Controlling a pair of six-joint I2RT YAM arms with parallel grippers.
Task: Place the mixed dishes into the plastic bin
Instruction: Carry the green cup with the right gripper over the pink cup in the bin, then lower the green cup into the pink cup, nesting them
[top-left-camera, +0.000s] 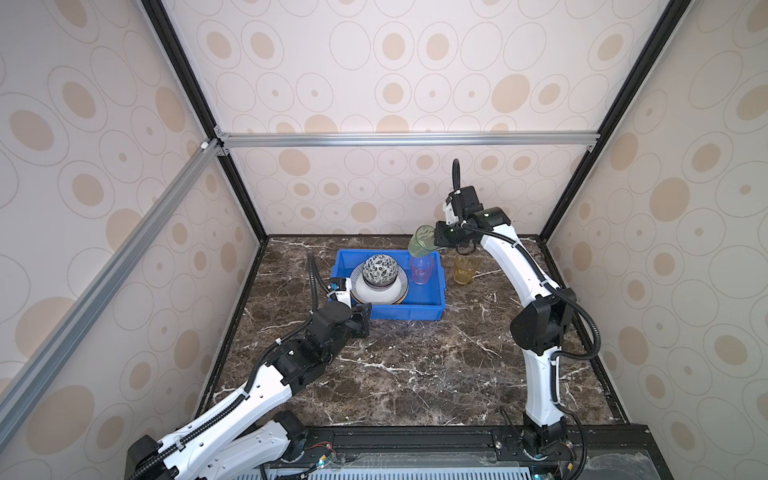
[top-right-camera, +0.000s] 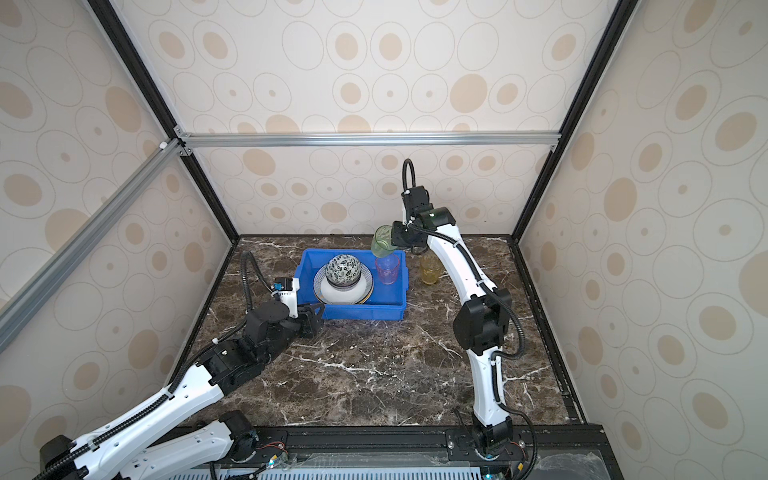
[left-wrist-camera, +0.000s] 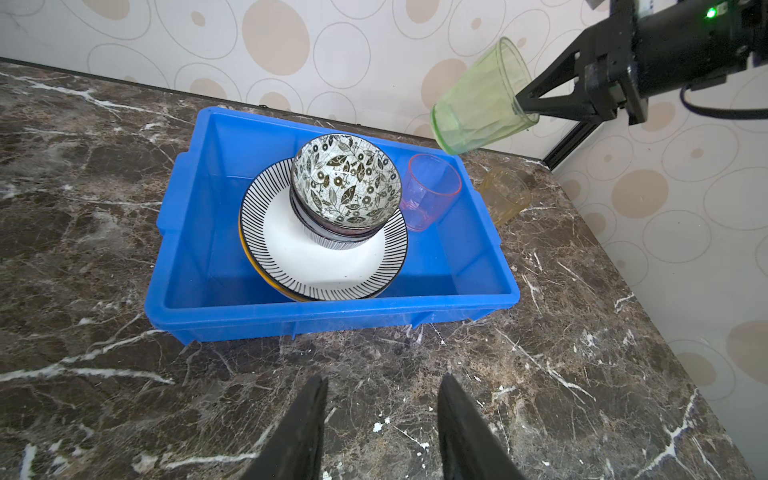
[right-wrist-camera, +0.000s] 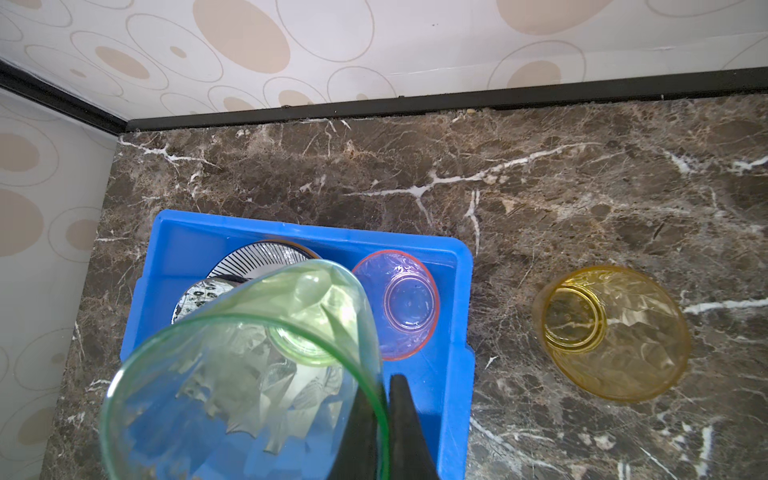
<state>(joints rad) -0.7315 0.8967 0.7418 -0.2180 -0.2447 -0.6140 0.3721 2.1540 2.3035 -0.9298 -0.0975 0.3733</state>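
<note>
The blue plastic bin (top-left-camera: 409, 312) (top-right-camera: 365, 312) (left-wrist-camera: 332, 320) (right-wrist-camera: 459, 374) sits at the back of the marble table. Inside it a leaf-patterned bowl (top-left-camera: 379, 270) (left-wrist-camera: 347, 183) tops stacked bowls on a striped-rim plate (top-left-camera: 384, 296) (left-wrist-camera: 324, 257), with more plates underneath. A pink tumbler (top-left-camera: 422, 270) (left-wrist-camera: 430, 193) (right-wrist-camera: 399, 307) stands upright in the bin's far right corner. My right gripper (top-left-camera: 435, 244) (left-wrist-camera: 519, 106) (right-wrist-camera: 388, 382) is shut on the rim of a tilted green tumbler (top-left-camera: 422, 241) (top-right-camera: 384, 242) (left-wrist-camera: 482, 104) (right-wrist-camera: 232, 374), held in the air over the bin. A yellow tumbler (top-left-camera: 465, 269) (top-right-camera: 430, 270) (right-wrist-camera: 611, 332) stands on the table right of the bin. My left gripper (top-left-camera: 365, 318) (left-wrist-camera: 382, 382) is open and empty by the bin's near left corner.
The patterned back wall (top-left-camera: 374, 195) stands close behind the bin, and side walls with black frame posts (top-left-camera: 241, 195) close in the table. The right arm's elbow (top-left-camera: 540, 324) hangs over the table's right part. Bare marble (top-left-camera: 415, 374) stretches in front of the bin.
</note>
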